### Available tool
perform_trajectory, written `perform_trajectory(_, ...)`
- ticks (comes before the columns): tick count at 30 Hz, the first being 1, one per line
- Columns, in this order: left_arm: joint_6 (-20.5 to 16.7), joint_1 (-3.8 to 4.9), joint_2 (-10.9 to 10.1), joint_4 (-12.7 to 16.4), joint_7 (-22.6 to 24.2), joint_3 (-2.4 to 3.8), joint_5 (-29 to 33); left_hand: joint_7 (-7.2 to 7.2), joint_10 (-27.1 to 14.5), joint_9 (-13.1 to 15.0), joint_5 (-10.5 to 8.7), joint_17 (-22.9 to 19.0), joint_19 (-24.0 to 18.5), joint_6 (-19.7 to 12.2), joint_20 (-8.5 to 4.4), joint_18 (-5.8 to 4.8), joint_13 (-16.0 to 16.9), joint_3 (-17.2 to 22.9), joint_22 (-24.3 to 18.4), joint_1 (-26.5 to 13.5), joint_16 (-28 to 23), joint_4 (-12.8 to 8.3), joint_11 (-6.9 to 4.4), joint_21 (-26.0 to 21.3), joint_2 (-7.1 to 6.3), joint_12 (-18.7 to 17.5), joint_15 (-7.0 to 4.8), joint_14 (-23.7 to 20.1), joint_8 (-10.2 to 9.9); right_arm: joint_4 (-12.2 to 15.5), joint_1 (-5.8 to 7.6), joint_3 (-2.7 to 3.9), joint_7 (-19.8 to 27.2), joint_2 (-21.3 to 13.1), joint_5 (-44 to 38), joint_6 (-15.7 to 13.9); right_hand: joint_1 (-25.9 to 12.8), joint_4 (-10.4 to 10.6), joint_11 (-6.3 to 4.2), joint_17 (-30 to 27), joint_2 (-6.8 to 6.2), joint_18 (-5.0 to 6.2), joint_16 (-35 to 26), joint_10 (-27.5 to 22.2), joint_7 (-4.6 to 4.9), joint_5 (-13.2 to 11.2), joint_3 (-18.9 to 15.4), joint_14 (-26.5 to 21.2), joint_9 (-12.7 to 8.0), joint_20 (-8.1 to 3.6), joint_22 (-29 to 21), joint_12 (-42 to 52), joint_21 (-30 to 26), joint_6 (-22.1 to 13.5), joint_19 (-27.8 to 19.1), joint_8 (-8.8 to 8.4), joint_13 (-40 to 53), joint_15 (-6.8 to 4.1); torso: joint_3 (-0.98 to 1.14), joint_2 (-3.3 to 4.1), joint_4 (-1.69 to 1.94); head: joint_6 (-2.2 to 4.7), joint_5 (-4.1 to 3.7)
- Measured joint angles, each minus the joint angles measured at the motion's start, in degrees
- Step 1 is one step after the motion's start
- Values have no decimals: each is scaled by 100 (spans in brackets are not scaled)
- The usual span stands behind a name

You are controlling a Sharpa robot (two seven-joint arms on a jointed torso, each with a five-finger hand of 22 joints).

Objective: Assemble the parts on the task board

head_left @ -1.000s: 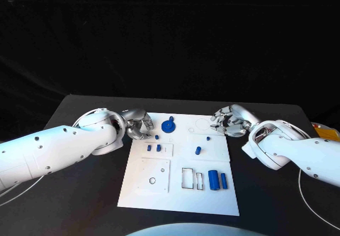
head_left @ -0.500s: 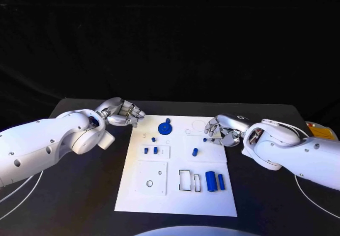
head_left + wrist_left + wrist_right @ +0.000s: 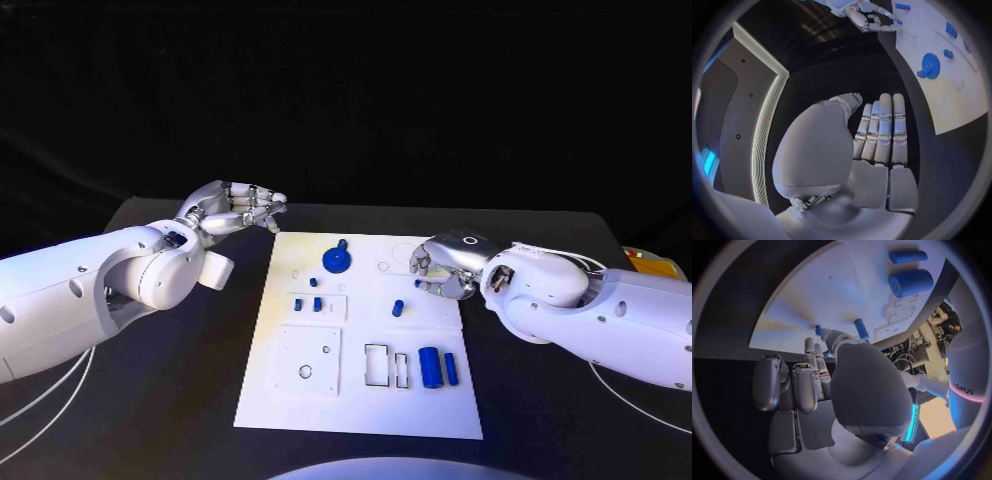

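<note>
The white task board (image 3: 361,400) lies in the middle of the black table. On it are a blue gear (image 3: 336,260), two small blue pieces (image 3: 307,303), a blue peg (image 3: 398,308) and two blue cylinders (image 3: 438,365). My right hand (image 3: 444,262) hovers low over the board's right edge, its fingers reaching down beside a small blue part (image 3: 418,283). The right wrist view shows fingertips (image 3: 811,345) close to that part (image 3: 819,330); I cannot tell if they touch it. My left hand (image 3: 231,210) is raised off the board's far left corner, fingers straight (image 3: 879,130), holding nothing.
Rectangular slots (image 3: 382,363) are cut in the board next to the cylinders. A yellow object (image 3: 652,267) sits at the table's right edge. White cables (image 3: 635,400) trail under my right arm. Bare black table lies left of the board.
My left hand has pulled away from the board's left edge, back and to the left. My right hand has come down and inward over the board toward the small blue part.
</note>
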Motion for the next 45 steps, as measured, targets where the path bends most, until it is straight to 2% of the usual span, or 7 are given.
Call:
perform_trajectory(13,-52,-1,-32,15,178,-2,310,0,0,-1,0,1,0,0,0,0,0,14,-6,0,0,-14,0,0,0,0,0,0,0,-41,-87,-17,-224,98,-346,173,66,-204,-60,42,70,1,30,371,-43,-70,297,0,6,-30,-1,-99,315,267,113,0,-195,0,1,5,-4,-38,-11)
perform_trajectory(28,-61,-1,-49,20,189,-2,377,0,0,-2,0,1,1,0,0,-1,1,16,-5,23,-22,-16,-1,0,23,0,0,0,0,-72,-125,13,-305,172,-480,195,65,-223,-71,24,70,0,29,441,-61,-70,317,0,11,-30,-2,-113,354,326,113,0,-210,0,7,4,-8,-60,-1)
perform_trajectory(30,-61,-1,-49,20,187,-2,380,21,0,-2,0,1,1,-22,0,0,1,-1,-5,23,-22,-33,-1,0,23,-1,0,0,0,-77,-129,15,-313,182,-488,189,64,-223,-69,18,72,-57,29,443,-61,-70,316,0,16,-30,-2,-127,377,326,113,0,-210,0,7,4,-8,-63,-6)
perform_trajectory(34,-61,-1,-49,19,182,-2,384,21,0,-2,0,0,1,-22,0,0,-1,8,-5,23,-22,-42,-1,0,23,-1,0,0,0,-88,-137,18,-328,196,-498,178,34,-238,-82,18,101,-61,29,492,-60,-70,331,0,21,-30,-2,-128,401,366,112,0,-216,0,7,4,-5,-66,-13)
perform_trajectory(40,-60,-1,-49,17,173,-2,389,21,-22,-2,0,-4,1,-22,0,0,-5,15,-5,23,-21,-49,21,0,23,-1,0,0,0,-101,-151,21,-359,215,-508,141,-13,-374,-135,5,150,-60,29,691,-123,-184,467,2,54,-48,-3,-180,506,535,130,45,-296,-47,3,3,-1,-76,-20)
perform_trajectory(43,-59,-1,-48,17,169,-2,391,21,-22,-2,0,-4,1,-22,0,0,-5,15,-5,23,-21,-49,21,0,23,-1,0,0,0,-103,-161,21,-374,221,-510,112,39,-530,-197,-45,288,-58,29,896,-163,-353,622,-1,87,-73,-3,-210,599,673,155,102,-282,-105,3,2,-1,-83,-20)
perform_trajectory(45,-58,-1,-48,16,165,-2,391,21,-22,-2,0,-4,1,-22,0,0,-5,15,-5,23,-21,-49,21,0,23,-1,0,0,0,-102,-170,19,-382,227,-510,87,56,-640,-194,-96,324,-57,17,975,-173,-390,732,0,130,-96,-3,-229,638,720,132,145,-279,-106,3,1,-2,-90,-20)
